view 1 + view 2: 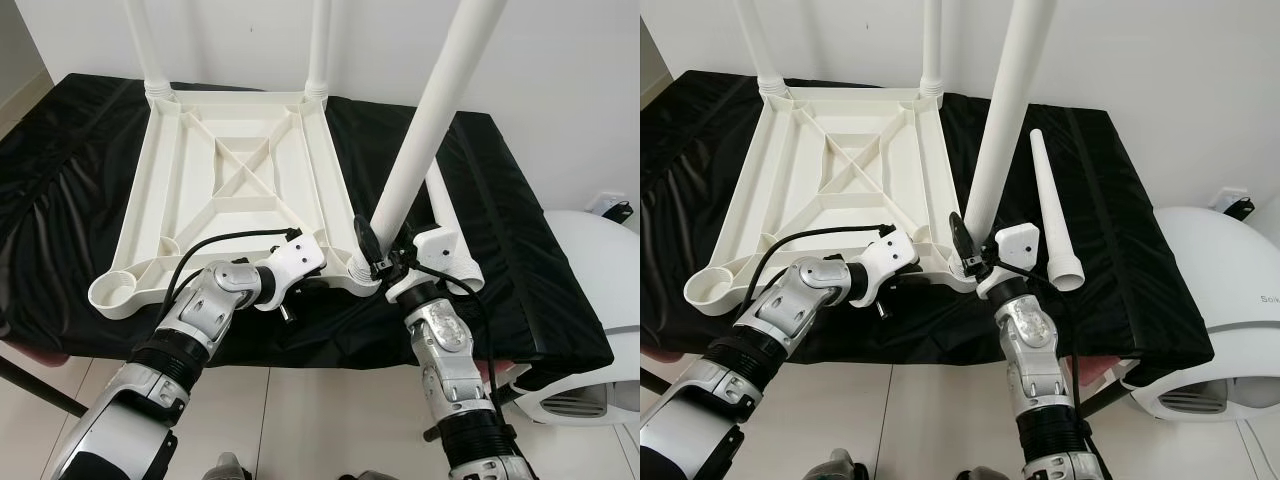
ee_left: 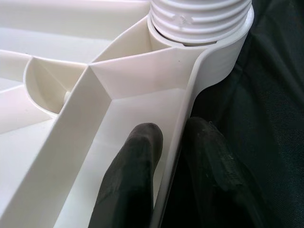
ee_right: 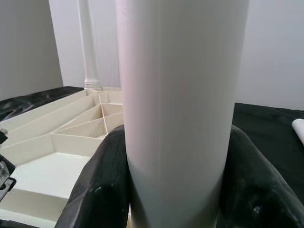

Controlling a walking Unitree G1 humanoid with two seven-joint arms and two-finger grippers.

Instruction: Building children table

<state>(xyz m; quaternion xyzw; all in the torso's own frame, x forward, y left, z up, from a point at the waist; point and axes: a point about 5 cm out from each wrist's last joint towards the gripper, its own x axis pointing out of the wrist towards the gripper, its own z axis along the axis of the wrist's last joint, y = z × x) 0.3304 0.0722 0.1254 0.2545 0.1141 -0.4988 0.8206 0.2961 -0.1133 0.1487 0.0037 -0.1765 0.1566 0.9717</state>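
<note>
Both fingers sets clamped: right (image 3: 175,190) on upright leg (image 1: 430,140), left (image 2: 166,180) on tabletop rim (image 2: 185,123).

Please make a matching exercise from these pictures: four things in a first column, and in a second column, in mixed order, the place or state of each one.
1. left gripper
2. right gripper
3. loose table leg
4. empty corner socket

A. lying on the black cloth
B. at the near left corner of the tabletop
C. pinching the tabletop's near edge wall
D. shut on the upright leg

Pairs: 1-C, 2-D, 3-A, 4-B
</note>
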